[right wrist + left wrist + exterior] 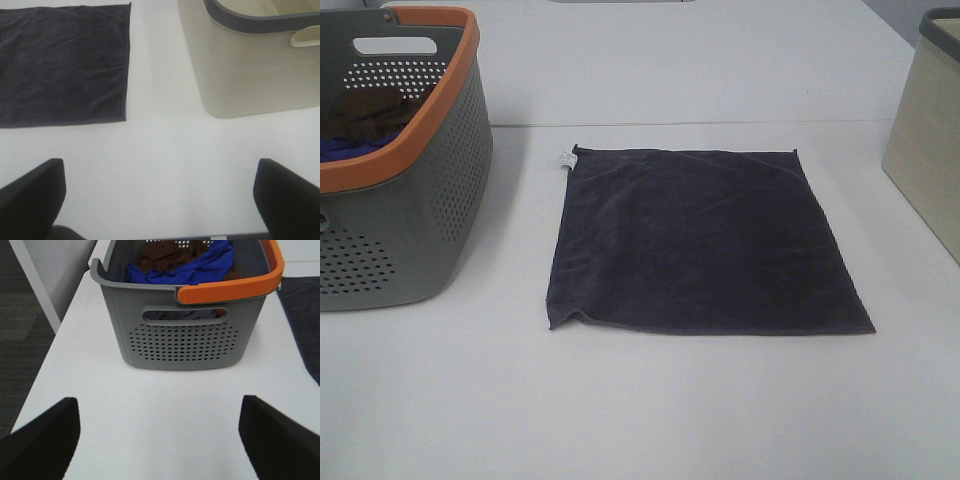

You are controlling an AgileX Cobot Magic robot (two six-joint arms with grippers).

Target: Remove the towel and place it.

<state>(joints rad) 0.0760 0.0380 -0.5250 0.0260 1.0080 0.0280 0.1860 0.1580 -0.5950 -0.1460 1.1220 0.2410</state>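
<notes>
Exterior high view: the white table (650, 400) is bare at its near edge, and neither arm shows here. Further back, the towel (700, 240) lies spread flat near the middle of the table, dark navy-grey and roughly square, with its near left corner slightly rucked and a small white tag (564, 158) at its far left corner. It sits apart from both containers. To its left stands a grey perforated basket (420, 230) with an orange rim; inside it a brown cloth (365, 112) rests above a blue cloth (345, 145). At the right edge, part of a beige bin (928, 140) with a dark rim is visible. In the left wrist view, the left gripper (160, 437) hangs over bare table short of the basket (185, 335), its two black fingers (45, 440) set wide apart with nothing between them. In the right wrist view, the right gripper (160, 197) is likewise spread wide and empty over bare table, with the towel (62, 62) and the beige bin (250, 65) beyond it, well apart from each other.
</notes>
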